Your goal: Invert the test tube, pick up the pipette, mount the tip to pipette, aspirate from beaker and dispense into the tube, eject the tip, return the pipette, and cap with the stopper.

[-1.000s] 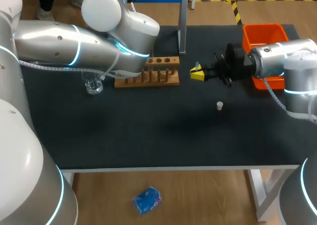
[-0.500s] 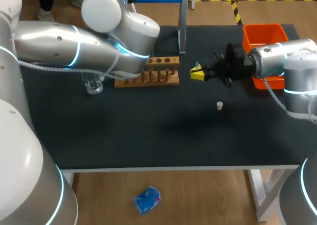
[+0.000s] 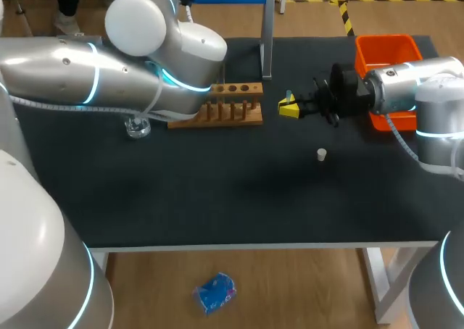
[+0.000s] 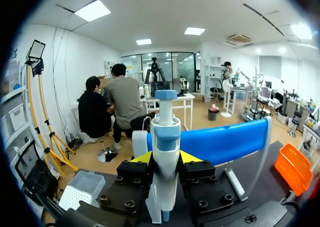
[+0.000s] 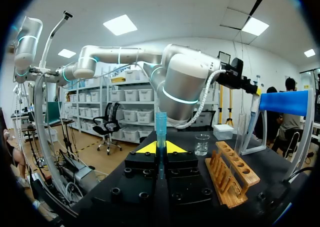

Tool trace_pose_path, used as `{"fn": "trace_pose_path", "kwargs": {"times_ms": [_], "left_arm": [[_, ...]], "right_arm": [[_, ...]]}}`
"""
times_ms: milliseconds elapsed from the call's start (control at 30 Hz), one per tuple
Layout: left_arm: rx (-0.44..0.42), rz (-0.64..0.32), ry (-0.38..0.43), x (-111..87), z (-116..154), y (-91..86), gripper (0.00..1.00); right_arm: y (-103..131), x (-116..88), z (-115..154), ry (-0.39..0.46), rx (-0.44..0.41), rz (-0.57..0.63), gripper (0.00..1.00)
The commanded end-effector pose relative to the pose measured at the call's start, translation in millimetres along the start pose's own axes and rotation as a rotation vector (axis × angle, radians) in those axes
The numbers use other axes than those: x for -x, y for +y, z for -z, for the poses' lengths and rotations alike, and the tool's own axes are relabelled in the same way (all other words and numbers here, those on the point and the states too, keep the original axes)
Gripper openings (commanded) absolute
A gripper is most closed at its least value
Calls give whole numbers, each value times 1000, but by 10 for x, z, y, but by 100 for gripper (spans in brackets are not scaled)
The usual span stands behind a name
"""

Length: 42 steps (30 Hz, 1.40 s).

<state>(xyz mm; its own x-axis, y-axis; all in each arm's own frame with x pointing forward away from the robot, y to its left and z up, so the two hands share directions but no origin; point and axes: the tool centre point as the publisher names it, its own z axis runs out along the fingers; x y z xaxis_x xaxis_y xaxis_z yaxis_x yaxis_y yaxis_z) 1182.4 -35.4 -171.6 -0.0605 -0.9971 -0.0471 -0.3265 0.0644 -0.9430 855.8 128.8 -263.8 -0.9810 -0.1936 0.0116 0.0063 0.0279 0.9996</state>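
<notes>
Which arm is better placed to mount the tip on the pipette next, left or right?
Left. The left gripper is shut on the pipette, and a white box, probably the tips, lies beside it. The right gripper is occupied: it holds the pipette tip near the wooden rack.

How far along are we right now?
Early. Looks done: the test tube stands in the rack. In hand: the left gripper is shut on the pipette by its blue stand. Left: tip, aspirating from the beaker, dispensing, ejecting, returning the pipette, capping; the stopper lies loose on the table.
</notes>
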Motion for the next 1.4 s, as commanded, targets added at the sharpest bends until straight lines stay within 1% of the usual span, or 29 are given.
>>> {"fn": "trace_pose_path", "kwargs": {"times_ms": [33,167,200,233,300,333,367,400,467,533,567,633,667,700,767,800,833,967,1033,1067,1100,1400], "left_arm": [[-40,7,36,87,210,-60,0],[-63,-15,57,100,275,-142,0],[-64,-28,75,101,283,-157,0],[-81,-35,113,102,293,-182,0],[-73,-65,144,111,321,-207,0],[-75,-94,201,117,337,-229,0],[-88,-94,216,122,352,-248,0],[-80,-106,209,157,384,-268,0],[-95,-127,234,188,416,-313,0],[-119,-122,244,236,453,-376,0],[-138,-133,266,249,467,-432,0],[-154,-148,276,257,493,-505,0],[-171,-171,315,256,502,-567,0],[-168,-184,345,264,501,-598,0],[-162,-229,480,243,498,-660,0],[-154,-257,526,231,502,-674,0],[-153,-288,588,229,513,-683,0],[-134,-402,849,228,588,-660,0],[-128,-418,871,306,616,-631,0],[-131,-444,938,347,648,-600,0],[-117,-461,962,379,669,-572,0],[-117,-461,962,379,669,-572,0]], "right_arm": [[7,-5,7,1,-2,0,0],[7,-5,7,1,-2,0,0],[7,-5,7,1,-2,0,0],[7,-5,7,1,-2,0,0],[7,-5,7,1,-2,0,0],[7,-5,7,1,-2,0,0],[7,-5,7,1,-2,0,0],[7,-5,7,1,-2,0,0],[7,-5,7,1,-2,0,0],[7,-5,7,1,-2,0,0],[7,-5,7,1,-2,0,0],[7,-5,7,1,-2,0,0],[7,-5,7,1,-2,0,0],[7,-5,7,1,-2,0,0],[7,-5,7,1,-2,0,0],[7,-5,7,1,-2,0,0],[7,-5,7,1,-2,0,0],[7,-5,7,1,-2,0,0],[7,-5,7,1,-2,0,0],[7,-5,7,1,-2,0,0],[7,-5,7,1,-2,0,0],[7,-5,7,1,-2,0,0]]}}
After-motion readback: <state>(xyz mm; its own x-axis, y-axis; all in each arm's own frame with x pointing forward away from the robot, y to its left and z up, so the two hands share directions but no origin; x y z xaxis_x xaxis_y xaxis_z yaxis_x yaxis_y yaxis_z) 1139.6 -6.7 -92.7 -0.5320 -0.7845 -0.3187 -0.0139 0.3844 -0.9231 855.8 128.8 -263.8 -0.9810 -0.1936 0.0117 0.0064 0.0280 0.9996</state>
